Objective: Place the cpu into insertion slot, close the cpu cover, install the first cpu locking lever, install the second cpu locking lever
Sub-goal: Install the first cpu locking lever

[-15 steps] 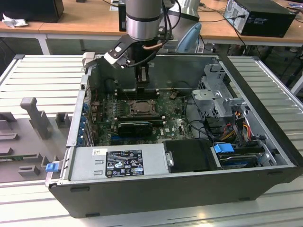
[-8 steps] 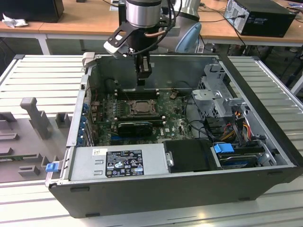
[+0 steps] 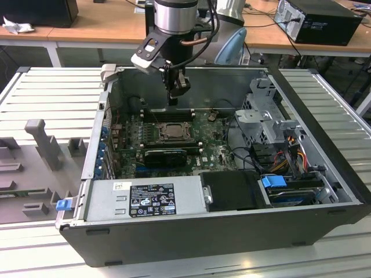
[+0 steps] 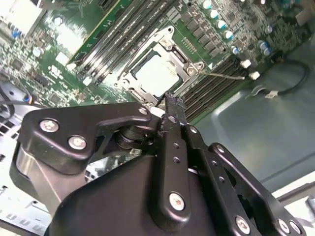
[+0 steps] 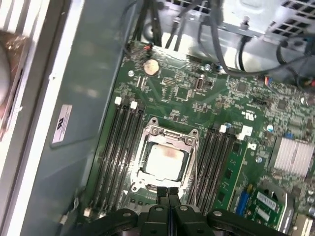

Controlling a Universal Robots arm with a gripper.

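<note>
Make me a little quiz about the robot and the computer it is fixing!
1. True or false: the cpu sits on the green board, between the long black memory slots.
2. Pick one: the cpu cover is A) down flat around the cpu, B) standing straight up, C) lying outside the computer.
3. Fill in: the gripper is ____ (open or shut).

Key: 1 true. 2 A. 3 shut.

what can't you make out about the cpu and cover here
- Exterior view: cpu too small to tell how it sits.
- First wrist view: cover's near edge hidden behind the shut fingers.
- Second wrist view: one cover corner hidden behind the fingers.
</note>
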